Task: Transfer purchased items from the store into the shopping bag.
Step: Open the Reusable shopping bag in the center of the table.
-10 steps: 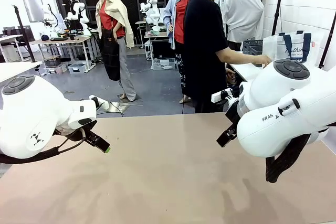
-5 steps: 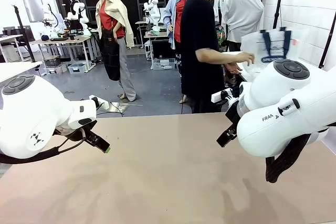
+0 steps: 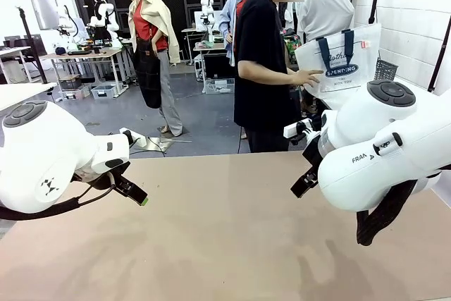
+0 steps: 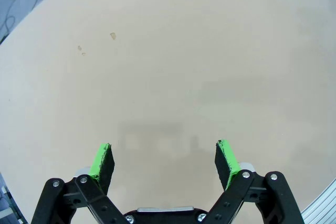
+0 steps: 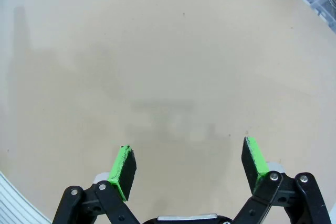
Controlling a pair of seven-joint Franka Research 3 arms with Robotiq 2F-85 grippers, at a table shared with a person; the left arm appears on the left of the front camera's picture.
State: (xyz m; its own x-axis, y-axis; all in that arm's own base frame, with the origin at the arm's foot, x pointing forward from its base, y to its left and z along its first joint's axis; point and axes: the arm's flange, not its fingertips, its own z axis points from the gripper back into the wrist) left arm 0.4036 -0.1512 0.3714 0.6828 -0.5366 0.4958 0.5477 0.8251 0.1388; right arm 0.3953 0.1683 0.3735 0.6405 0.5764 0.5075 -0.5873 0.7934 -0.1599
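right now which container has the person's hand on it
The bag: whitish, navy handles, with the hand on its left edge. The dark openwork basket only peeks out behind its right side.

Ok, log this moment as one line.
left claw: open, empty, above table | right claw: open, empty, above table | shopping bag: upright beyond table, person's hand on it | basket: partly behind bag
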